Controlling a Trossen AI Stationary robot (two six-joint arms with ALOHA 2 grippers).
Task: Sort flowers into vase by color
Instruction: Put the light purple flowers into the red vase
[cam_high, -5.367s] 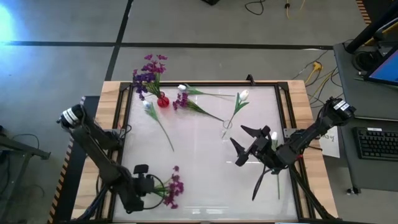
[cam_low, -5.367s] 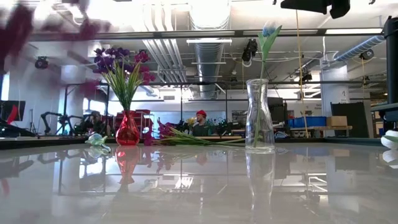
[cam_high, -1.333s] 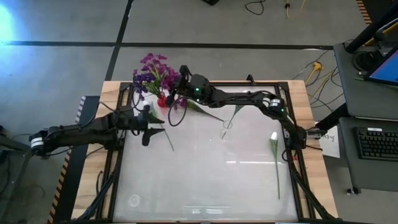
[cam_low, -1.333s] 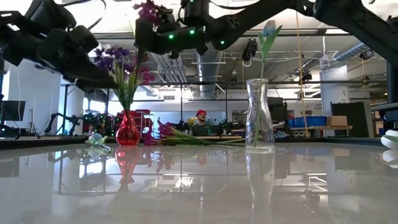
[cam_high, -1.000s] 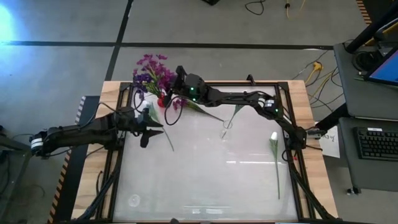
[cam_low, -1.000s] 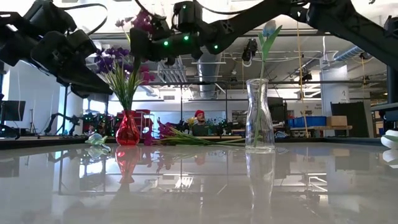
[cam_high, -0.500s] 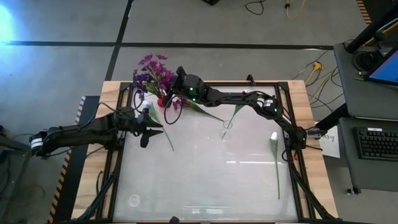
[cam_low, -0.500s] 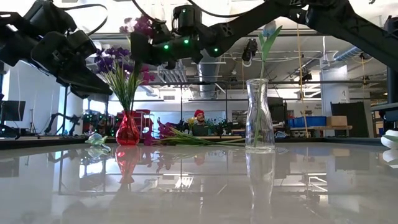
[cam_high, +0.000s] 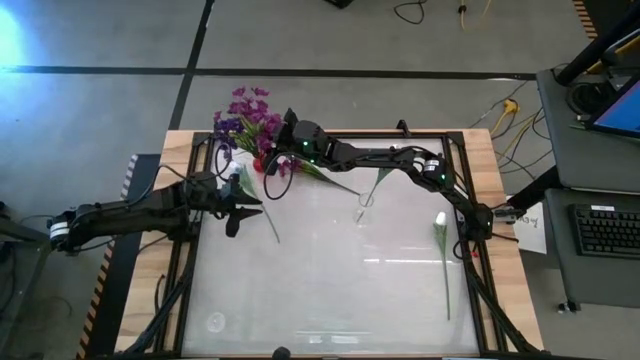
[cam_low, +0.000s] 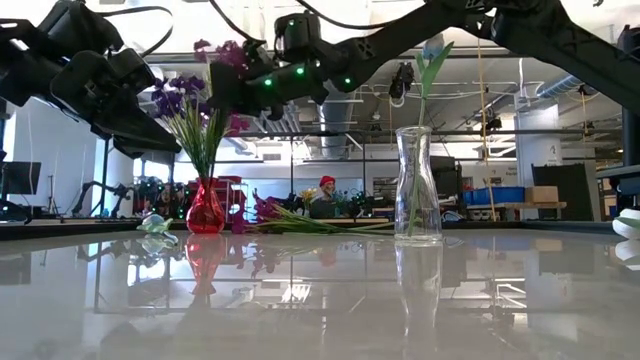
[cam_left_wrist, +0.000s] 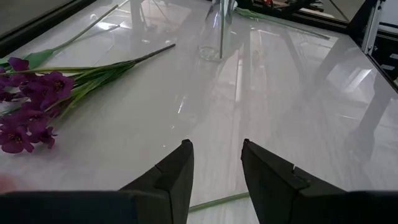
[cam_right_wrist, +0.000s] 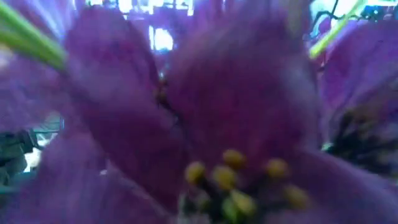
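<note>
A red vase (cam_high: 262, 162) (cam_low: 205, 210) at the far left holds a bunch of purple flowers (cam_high: 243, 115) (cam_low: 195, 110). My right gripper (cam_high: 277, 150) (cam_low: 235, 90) hangs just above it, among the blossoms; a purple blossom (cam_right_wrist: 236, 112) fills its wrist view. My left gripper (cam_high: 240, 205) (cam_left_wrist: 216, 168) hovers open, low over the table, beside a white flower (cam_high: 240, 180) lying flat, whose stem (cam_left_wrist: 217, 202) passes under the fingers. A clear vase (cam_high: 365, 205) (cam_low: 417, 190) holds one white flower (cam_low: 432, 55).
A loose purple flower (cam_high: 295, 162) (cam_left_wrist: 31, 106) lies on the table between the two vases. Another white flower (cam_high: 440, 225) lies along the table's right edge. The right arm stretches across the far side of the table. A person sits in the room behind.
The purple blossoms beside my right gripper have sunk a little and drifted toward the table's left, closer to the bunch in the red vase. Both arms have moved a lot.
</note>
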